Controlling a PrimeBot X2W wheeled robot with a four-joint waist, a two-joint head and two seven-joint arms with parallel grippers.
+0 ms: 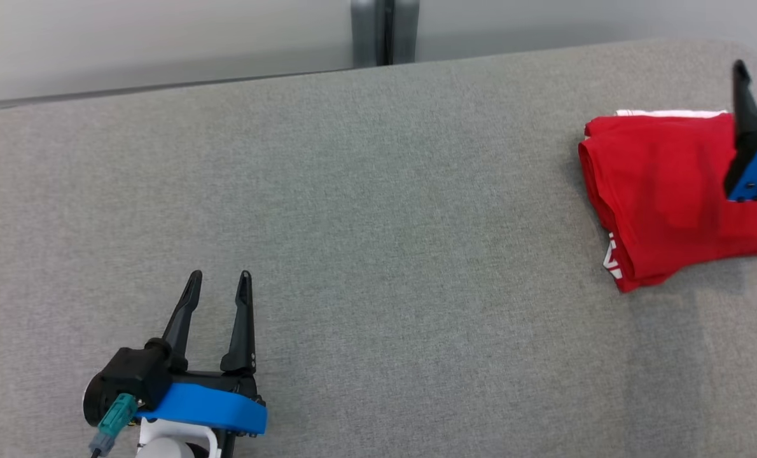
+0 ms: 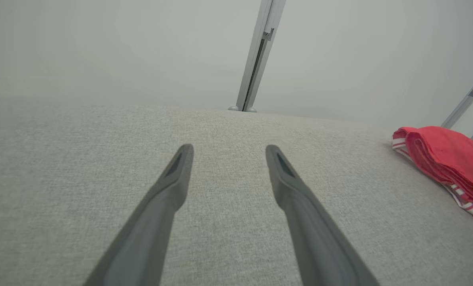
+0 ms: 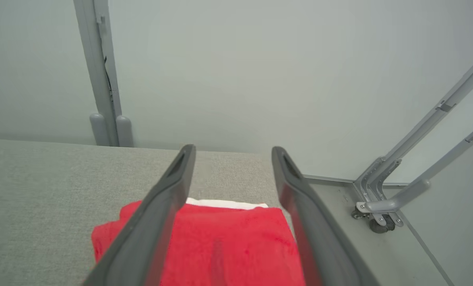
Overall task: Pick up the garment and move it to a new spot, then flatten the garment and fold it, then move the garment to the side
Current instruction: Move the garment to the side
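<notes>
Red garment [image 1: 665, 191], folded, lies far right on our grey table [image 1: 378, 222] — right gripper [image 3: 230, 153] spread over it, left gripper [image 1: 219, 278] spread, empty.

Garment [image 1: 665, 191] on table [image 1: 378, 254], far right, under right gripper [image 3: 232, 150]; left gripper [image 1: 220, 275] front left.

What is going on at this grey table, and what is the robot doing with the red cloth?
A two-armed robot is working on a red garment, which lies folded near the right end of the grey table. The right gripper is poised over the garment with its jaws open, gripping nothing. The left gripper is also open, over bare table well away from the garment. Judging by how it lies, the folding and the move to the side look done.
</notes>
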